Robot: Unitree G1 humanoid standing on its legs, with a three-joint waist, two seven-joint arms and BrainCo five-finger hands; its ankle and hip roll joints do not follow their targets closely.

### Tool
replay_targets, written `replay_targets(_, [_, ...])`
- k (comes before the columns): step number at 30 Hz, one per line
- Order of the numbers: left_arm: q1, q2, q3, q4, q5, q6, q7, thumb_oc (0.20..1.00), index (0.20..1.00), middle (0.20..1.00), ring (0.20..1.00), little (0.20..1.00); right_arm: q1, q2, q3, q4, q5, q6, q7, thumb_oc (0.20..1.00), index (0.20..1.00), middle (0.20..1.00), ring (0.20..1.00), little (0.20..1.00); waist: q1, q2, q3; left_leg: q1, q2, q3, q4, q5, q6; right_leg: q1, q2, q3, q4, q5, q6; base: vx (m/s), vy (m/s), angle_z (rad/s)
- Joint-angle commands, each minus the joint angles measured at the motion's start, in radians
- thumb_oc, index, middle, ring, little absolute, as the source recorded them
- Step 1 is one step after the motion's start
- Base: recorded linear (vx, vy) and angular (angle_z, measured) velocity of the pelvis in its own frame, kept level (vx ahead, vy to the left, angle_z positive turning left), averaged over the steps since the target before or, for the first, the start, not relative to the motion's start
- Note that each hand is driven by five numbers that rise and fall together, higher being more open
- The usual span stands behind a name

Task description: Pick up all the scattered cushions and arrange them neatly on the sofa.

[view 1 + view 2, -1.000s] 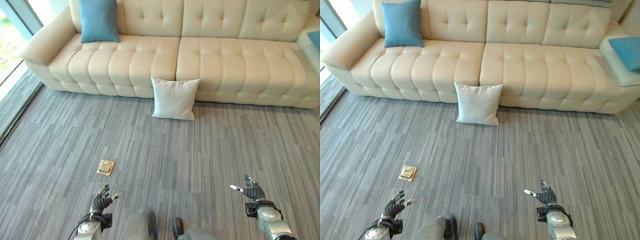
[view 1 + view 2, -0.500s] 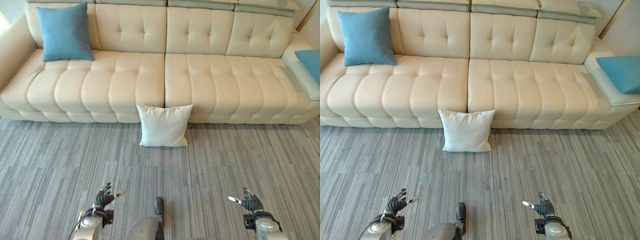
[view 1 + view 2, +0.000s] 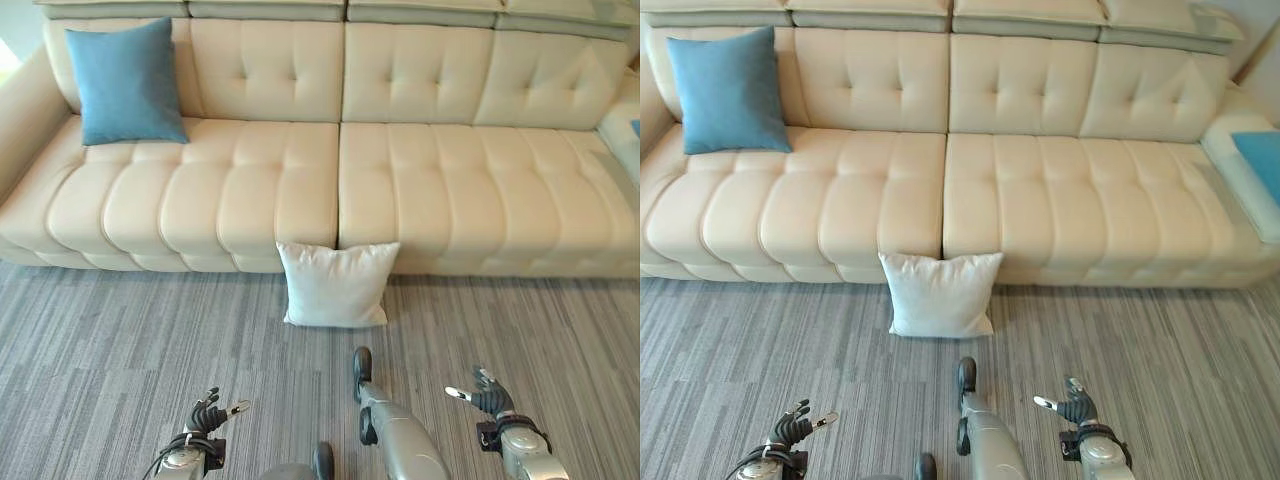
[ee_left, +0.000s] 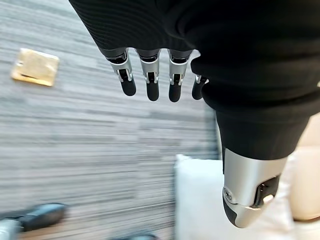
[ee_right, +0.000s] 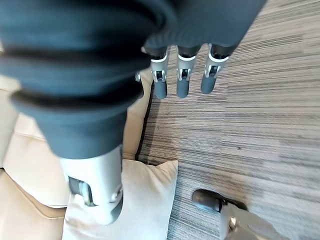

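white cushion (image 3: pixel 335 285) propped on floor (image 3: pixel 120 340) against sofa (image 3: pixel 300 180), ahead between both hands | blue cushion (image 3: pixel 125 85) on sofa | left hand (image 3: pixel 205 415), right hand (image 3: pixel 485 398): fingers relaxed, nothing held

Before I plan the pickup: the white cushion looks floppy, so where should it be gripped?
Probably by the two upper corners. The white cushion stands upright on the carpet, leaning against the sofa front, so its top edge is free. Come from the front, left robot hand and right robot hand, both open.
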Motion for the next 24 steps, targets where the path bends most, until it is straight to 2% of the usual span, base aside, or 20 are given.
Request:
replay_targets(1, [-0.007, 0.026, -0.01, -0.021, 0.006, -0.032, -0.003, 1.0, 1.0, 1.0, 1.0, 1.0, -0.028, -0.057, -0.044, -0.037, 0.008, -0.035, 0.001, 1.0, 1.0, 1.0, 1.0, 1.0, -0.026, 0.018, -0.028, -0.105, 0.087, 0.057, 0.217, -0.012, -0.122, 0.069, -0.004, -0.028, 0.023, -0.091, 0.07, 0.3, -0.146, 0.63])
replay_targets(3, [-0.017, 0.022, -0.023, -0.025, 0.004, -0.034, -0.005, 1.0, 1.0, 1.0, 1.0, 1.0, -0.037, -0.072, -0.043, -0.043, 0.019, -0.043, -0.004, 1.0, 1.0, 1.0, 1.0, 1.0, -0.029, 0.017, -0.014, -0.196, 0.119, 0.093, 0.398, 0.06, -0.146, 0.105, -0.008, -0.035, 0.022, -0.116, 0.046, 0.24, -0.134, 0.49])
replay_targets(4, [-0.021, 0.02, -0.03, -0.034, -0.007, -0.035, -0.006, 1.0, 1.0, 1.0, 1.0, 1.0, -0.041, -0.084, -0.039, -0.045, 0.02, -0.037, -0.005, 1.0, 1.0, 1.0, 1.0, 1.0, -0.019, 0.018, -0.009, -0.243, 0.136, 0.119, 0.44, 0.069, -0.136, 0.129, 0.0, -0.026, 0.02, -0.147, 0.028, 0.25, -0.12, -0.03])
replay_targets(5, [-0.026, 0.017, -0.031, -0.029, -0.011, -0.034, -0.007, 1.0, 1.0, 1.0, 1.0, 1.0, -0.047, -0.09, -0.036, -0.037, 0.018, -0.036, -0.005, 1.0, 1.0, 1.0, 1.0, 1.0, -0.013, 0.017, -0.008, -0.269, 0.138, 0.128, 0.442, 0.061, -0.131, 0.137, -0.001, -0.022, 0.018, -0.157, 0.026, 0.25, -0.084, -0.32])
replay_targets(7, [-0.03, 0.014, -0.039, -0.03, -0.001, -0.031, -0.008, 1.0, 1.0, 1.0, 1.0, 1.0, -0.052, -0.105, -0.037, -0.03, 0.01, -0.031, -0.011, 1.0, 1.0, 1.0, 1.0, 1.0, -0.004, 0.009, -0.004, -0.321, 0.157, 0.162, 0.357, 0.03, -0.116, 0.163, -0.019, -0.021, 0.007, -0.178, 0.033, 0.25, -0.012, -0.49])
replay_targets(9, [-0.034, 0.015, -0.043, -0.026, 0.005, -0.031, -0.008, 1.0, 1.0, 1.0, 1.0, 1.0, -0.053, -0.11, -0.038, -0.033, 0.008, -0.032, -0.014, 1.0, 1.0, 1.0, 1.0, 1.0, -0.001, 0.008, 0.001, -0.342, 0.163, 0.165, 0.318, 0.034, -0.116, 0.173, -0.025, -0.018, 0.008, -0.187, 0.034, 0.19, 0.034, -0.33])
replay_targets(10, [-0.034, 0.021, -0.049, -0.039, 0.008, -0.031, 0.001, 1.0, 1.0, 1.0, 1.0, 1.0, -0.057, -0.125, -0.029, -0.048, -0.009, -0.031, -0.027, 1.0, 1.0, 1.0, 1.0, 1.0, 0.015, 0.016, 0.022, -0.392, 0.176, 0.136, 0.246, 0.102, -0.135, 0.2, -0.015, -0.002, 0.012, -0.212, 0.028, 0.18, 0.058, -0.21])
replay_targets(12, [-0.035, 0.024, -0.048, -0.04, 0.006, -0.031, 0.003, 1.0, 1.0, 1.0, 1.0, 1.0, -0.063, -0.13, -0.027, -0.046, -0.018, -0.028, -0.033, 1.0, 1.0, 1.0, 1.0, 1.0, 0.018, 0.017, 0.024, -0.407, 0.177, 0.122, 0.233, 0.121, -0.141, 0.203, -0.014, 0.004, 0.013, -0.217, 0.027, 0.19, 0.097, -0.33])
replay_targets(13, [-0.02, 0.028, -0.045, -0.059, 0.001, -0.03, 0.006, 1.0, 1.0, 1.0, 1.0, 1.0, -0.073, -0.133, -0.026, -0.047, -0.036, -0.025, -0.042, 1.0, 1.0, 1.0, 1.0, 1.0, 0.026, 0.03, 0.025, -0.39, 0.171, 0.098, 0.187, 0.125, -0.141, 0.208, -0.002, 0.027, 0.026, -0.229, 0.028, 0.18, 0.16, -0.39])
replay_targets(16, [-0.018, 0.044, -0.041, -0.068, 0.003, -0.031, 0.007, 1.0, 1.0, 1.0, 1.0, 1.0, -0.091, -0.137, -0.018, -0.051, -0.054, -0.025, -0.051, 1.0, 1.0, 1.0, 1.0, 1.0, 0.036, 0.033, 0.029, -0.376, 0.157, 0.091, 0.159, 0.12, -0.131, 0.199, -0.002, 0.045, 0.039, -0.23, 0.032, 0.11, 0.154, -0.52])
replay_targets(20, [-0.065, 0.096, -0.027, -0.093, -0.015, -0.038, 0.029, 1.0, 1.0, 1.0, 1.0, 1.0, -0.146, -0.13, 0.006, -0.02, -0.045, -0.024, -0.056, 1.0, 1.0, 1.0, 1.0, 1.0, 0.055, 0.018, 0.032, -0.395, 0.139, 0.101, 0.151, 0.102, -0.102, 0.149, -0.019, 0.068, 0.057, -0.218, 0.047, 0.0, 0.139, -0.14])
replay_targets(24, [-0.08, 0.111, -0.012, -0.095, -0.027, -0.041, 0.04, 1.0, 1.0, 1.0, 1.0, 1.0, -0.162, -0.117, 0.021, -0.005, -0.043, -0.022, -0.053, 1.0, 1.0, 1.0, 1.0, 1.0, 0.064, 0.013, 0.025, -0.389, 0.131, 0.101, 0.137, 0.097, -0.092, 0.136, -0.025, 0.078, 0.068, -0.212, 0.057, 0.01, 0.044, 0.06])
